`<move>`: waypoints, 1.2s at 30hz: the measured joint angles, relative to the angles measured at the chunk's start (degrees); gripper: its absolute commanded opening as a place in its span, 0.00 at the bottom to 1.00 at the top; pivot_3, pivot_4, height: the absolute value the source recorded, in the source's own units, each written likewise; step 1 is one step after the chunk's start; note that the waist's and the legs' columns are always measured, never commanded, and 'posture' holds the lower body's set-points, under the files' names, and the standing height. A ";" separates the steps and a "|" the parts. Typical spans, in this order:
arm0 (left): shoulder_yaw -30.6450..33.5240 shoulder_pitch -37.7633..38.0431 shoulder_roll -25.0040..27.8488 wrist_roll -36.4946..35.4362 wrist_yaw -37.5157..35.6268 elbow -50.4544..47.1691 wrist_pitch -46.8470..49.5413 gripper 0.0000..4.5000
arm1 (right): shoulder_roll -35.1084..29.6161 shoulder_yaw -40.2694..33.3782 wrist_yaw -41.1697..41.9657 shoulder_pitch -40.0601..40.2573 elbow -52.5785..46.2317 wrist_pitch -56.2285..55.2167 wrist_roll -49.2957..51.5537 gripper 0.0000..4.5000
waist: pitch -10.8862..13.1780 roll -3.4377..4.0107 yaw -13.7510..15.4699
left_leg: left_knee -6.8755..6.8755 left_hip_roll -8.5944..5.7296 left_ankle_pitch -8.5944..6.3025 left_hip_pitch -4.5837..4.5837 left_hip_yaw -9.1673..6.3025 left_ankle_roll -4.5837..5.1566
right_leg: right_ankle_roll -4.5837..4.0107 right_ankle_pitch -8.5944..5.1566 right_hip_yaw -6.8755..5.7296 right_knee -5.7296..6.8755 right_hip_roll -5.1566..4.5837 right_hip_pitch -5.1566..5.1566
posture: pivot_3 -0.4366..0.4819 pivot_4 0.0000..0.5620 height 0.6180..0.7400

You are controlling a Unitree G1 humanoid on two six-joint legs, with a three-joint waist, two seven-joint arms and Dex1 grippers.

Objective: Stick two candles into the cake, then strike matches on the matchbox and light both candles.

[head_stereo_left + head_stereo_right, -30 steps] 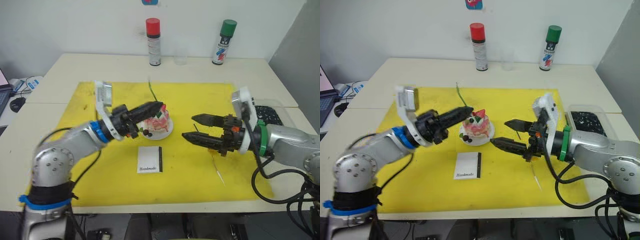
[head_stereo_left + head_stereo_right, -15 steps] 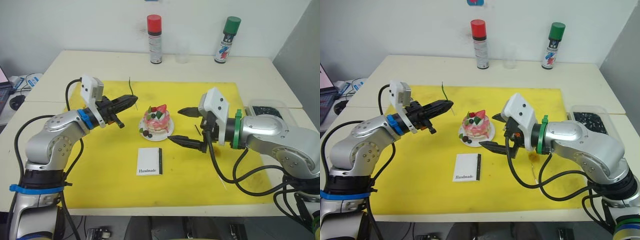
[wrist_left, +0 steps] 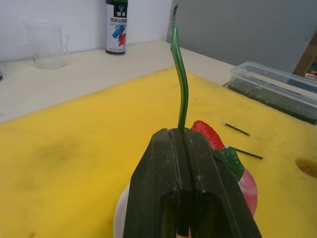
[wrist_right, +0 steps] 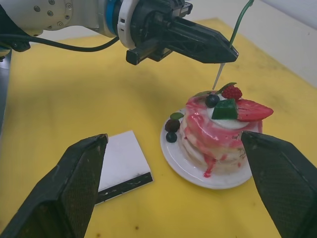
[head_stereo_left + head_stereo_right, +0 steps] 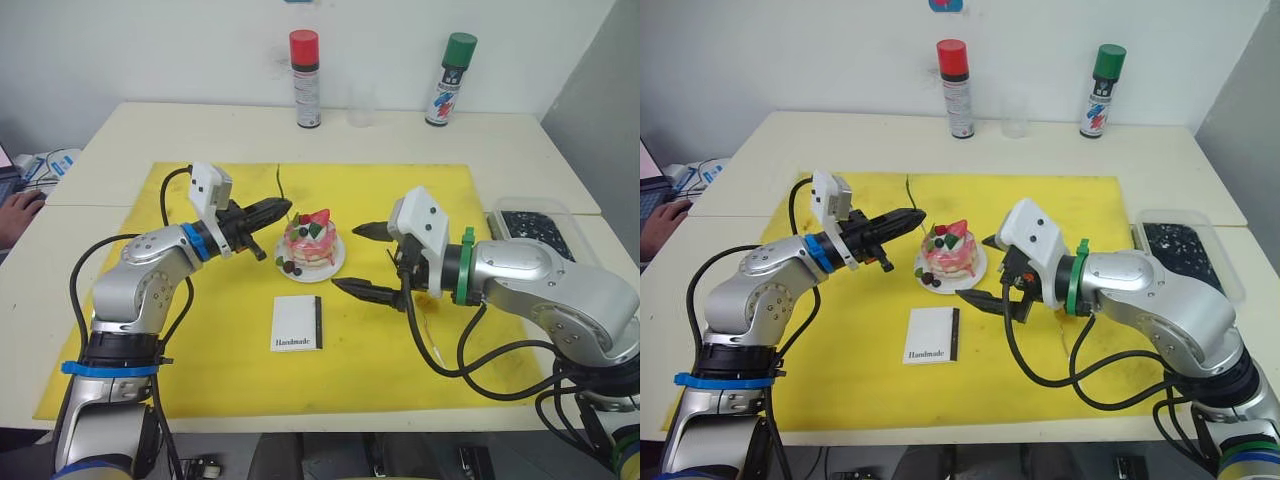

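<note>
Cream tables (image 5: 180, 130) pushed together against a white wall (image 5: 150, 50), grey panel (image 5: 600, 110) at right.

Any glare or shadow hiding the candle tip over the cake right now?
Right wrist view: even light, no glare; the candle shows its pale tip plainly just above the cake. Left wrist view: the left gripper, shut on the candle, covers much of the cake. Left eye view: only soft shadows on the yellow mat.

Yellow mat (image 5: 220, 330) covers cream surface (image 5: 150, 130). 2 spray cans upright at far edge: red-capped can (image 5: 305, 79), green-capped can (image 5: 446, 79), clear cup (image 5: 362, 105) between. Clear lidded container (image 5: 540, 225) at right. Person's hand (image 5: 17, 212) at left edge.
</note>
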 measured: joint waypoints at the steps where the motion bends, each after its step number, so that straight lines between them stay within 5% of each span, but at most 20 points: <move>1: -0.11 0.00 -0.06 0.49 -0.54 0.08 -0.33 0.00 | 0.12 -0.01 0.10 0.00 -0.02 0.11 -0.13 0.99 | 0.00 0.00 0.00 | 0.00 0.00 0.00 0.00 0.00 0.00 | 0.00 0.00 0.00 0.00 0.00 0.00 | 0.48 0.27 1.00; 36: 2.53 0.48 -2.69 2.71 -1.76 1.89 -0.55 0.00 | 0.90 -0.25 1.34 1.17 -1.05 2.30 -1.26 0.99 | 0.00 0.00 -0.03 | 0.05 -0.01 0.01 0.02 -0.07 0.00 | 0.00 0.01 -0.05 0.06 0.00 0.07 | 0.48 0.27 1.00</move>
